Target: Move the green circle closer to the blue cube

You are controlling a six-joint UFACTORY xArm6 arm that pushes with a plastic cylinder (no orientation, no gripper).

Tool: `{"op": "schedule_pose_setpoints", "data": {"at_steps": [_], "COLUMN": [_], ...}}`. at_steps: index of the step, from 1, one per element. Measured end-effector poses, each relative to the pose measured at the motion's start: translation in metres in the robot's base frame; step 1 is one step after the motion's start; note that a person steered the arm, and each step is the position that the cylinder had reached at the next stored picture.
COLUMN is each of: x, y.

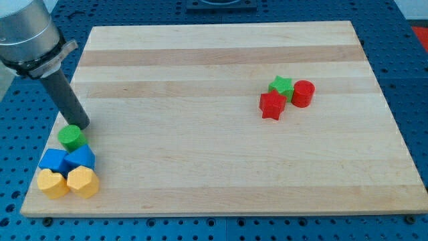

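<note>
The green circle (71, 138) lies near the board's left edge, low in the view. Just below it sit two blue blocks side by side: a blue cube (53, 161) on the left and a blue block with a peaked top (81, 158) on the right. The green circle touches or nearly touches both. My tip (81, 125) is at the end of the dark rod, just above and to the right of the green circle, very close to it.
Two yellow blocks (53, 183) (83, 181) sit below the blue ones at the board's lower left corner. A red star (271, 106), a green star (281, 86) and a red cylinder (303, 94) cluster at the upper right. The wooden board (221, 167) lies on a blue table.
</note>
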State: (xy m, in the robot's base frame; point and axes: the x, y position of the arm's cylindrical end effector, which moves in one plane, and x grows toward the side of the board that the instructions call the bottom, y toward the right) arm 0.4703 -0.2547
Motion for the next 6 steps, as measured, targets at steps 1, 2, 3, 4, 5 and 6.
{"op": "schedule_pose_setpoints", "data": {"at_steps": [1, 2, 3, 4, 5, 6], "x": [0.0, 0.002, 0.008, 0.01, 0.007, -0.012], "y": [-0.002, -0.002, -0.002, -0.002, -0.002, 0.03]}}
